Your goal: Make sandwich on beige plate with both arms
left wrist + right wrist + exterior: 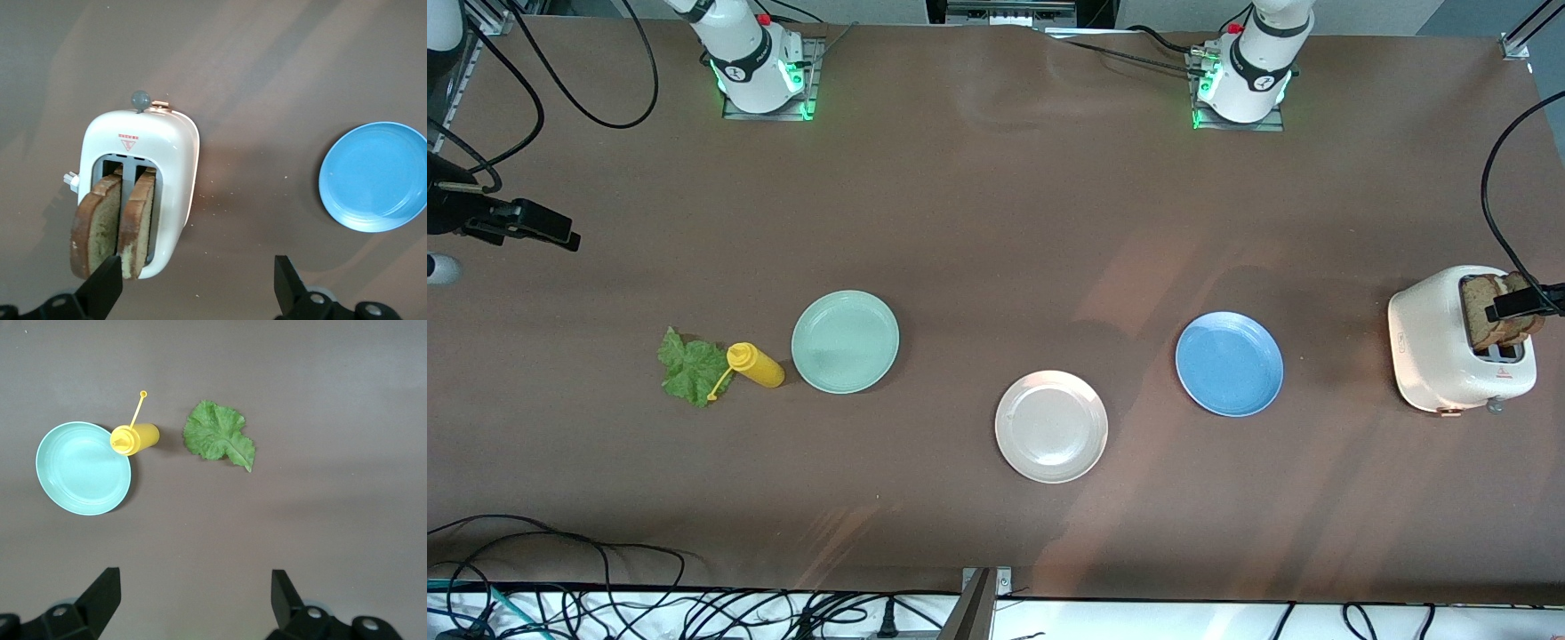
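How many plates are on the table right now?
3: mint-green plate beside the yellow bottle, beige plate nearest the front camera, blue plate toward the toaster. None looks hidden.

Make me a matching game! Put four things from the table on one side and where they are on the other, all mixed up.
Things:
1. toast slices
2. lettuce leaf
3. beige plate
4. yellow bottle

Places:
A. lying between the leaf and the mint-green plate
B. standing in the white toaster
C. flat on the table at the right arm's end
D. nearest the front camera of the three plates

Pairs: 1-B, 2-C, 3-D, 4-A
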Robot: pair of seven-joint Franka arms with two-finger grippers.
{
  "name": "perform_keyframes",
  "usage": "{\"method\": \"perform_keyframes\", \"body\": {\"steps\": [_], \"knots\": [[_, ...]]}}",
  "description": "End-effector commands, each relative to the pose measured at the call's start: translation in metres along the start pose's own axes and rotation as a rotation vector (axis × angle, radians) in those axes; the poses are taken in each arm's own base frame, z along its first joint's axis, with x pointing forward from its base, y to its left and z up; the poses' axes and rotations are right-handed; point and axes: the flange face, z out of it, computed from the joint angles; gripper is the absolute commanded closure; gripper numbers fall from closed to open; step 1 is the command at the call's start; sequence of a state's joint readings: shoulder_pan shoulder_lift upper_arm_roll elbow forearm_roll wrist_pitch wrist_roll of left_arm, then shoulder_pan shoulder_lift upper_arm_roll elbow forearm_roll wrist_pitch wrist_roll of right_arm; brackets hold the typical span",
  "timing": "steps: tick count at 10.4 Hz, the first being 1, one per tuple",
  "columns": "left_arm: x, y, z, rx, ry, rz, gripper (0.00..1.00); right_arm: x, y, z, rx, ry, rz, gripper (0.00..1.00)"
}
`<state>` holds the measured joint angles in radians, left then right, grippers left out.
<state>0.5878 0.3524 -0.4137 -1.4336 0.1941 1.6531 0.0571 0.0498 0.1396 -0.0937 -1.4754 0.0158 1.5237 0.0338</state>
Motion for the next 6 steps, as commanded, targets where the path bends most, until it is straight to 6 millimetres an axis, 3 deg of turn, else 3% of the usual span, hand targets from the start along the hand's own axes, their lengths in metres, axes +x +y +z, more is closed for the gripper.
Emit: {"method": "perform_keyframes", "body": {"steps": [1, 4, 6], "knots": [[-0.01, 0.03, -0.022, -0.012, -0.003, -0.005, 0.0, 0.0, 0.003, -0.004, -0.008, -0.005, -0.001, 0.0], [-0.013, 0.06, -0.036, -0.013, 0.017, 0.043, 0.0, 0.0, 0.003, -0.004, -0.008, -0.005, -0.001, 0.0], [-0.014, 0.063, -0.039, -0.012, 0.023, 0.045, 0.0, 0.0, 0.003, -0.004, -0.008, -0.005, -0.001, 0.0]]}}
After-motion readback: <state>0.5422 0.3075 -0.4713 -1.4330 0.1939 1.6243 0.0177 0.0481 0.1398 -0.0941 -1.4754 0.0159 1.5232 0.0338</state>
